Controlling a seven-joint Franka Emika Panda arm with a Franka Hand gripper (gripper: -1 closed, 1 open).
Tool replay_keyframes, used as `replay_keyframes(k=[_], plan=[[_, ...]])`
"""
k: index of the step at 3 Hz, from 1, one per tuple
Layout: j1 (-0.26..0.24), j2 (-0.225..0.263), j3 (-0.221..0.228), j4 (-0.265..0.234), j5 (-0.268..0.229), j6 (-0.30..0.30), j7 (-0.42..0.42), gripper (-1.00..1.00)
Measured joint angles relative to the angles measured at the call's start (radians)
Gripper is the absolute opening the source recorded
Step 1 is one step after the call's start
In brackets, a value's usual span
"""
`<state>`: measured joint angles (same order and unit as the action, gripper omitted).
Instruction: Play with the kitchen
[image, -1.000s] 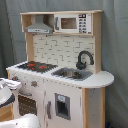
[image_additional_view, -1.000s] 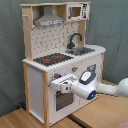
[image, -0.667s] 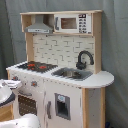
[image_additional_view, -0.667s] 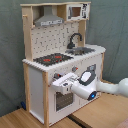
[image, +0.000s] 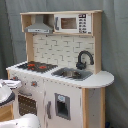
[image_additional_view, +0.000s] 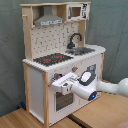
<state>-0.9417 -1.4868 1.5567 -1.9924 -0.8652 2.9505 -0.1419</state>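
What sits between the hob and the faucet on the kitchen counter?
The sink lies there, sunk into the counter between the hob and the black faucet. This shows in both exterior views, and nothing else stands on that stretch.

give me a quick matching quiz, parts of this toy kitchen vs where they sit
Parts:
1. hood
2. microwave
3. faucet
4. hob

Places:
A. on the counter, by the sink
B. top shelf, first exterior view's right
C. counter, first exterior view's left
D. top shelf, first exterior view's left

Pairs: 1-D, 2-B, 3-A, 4-C
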Motion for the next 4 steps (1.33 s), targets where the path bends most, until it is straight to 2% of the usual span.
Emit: replay_keyframes(k=[1, 2, 4], plan=[[0.009, 0.002, 0.001, 0.000, 0.001, 0.004, 0.077, 1.00], [0.098, 0.004, 0.019, -0.020, 0.003, -0.031, 0.099, 1.00], [0.205, 0.005, 0.026, -0.118, 0.007, -0.080, 0.238, 1.00]])
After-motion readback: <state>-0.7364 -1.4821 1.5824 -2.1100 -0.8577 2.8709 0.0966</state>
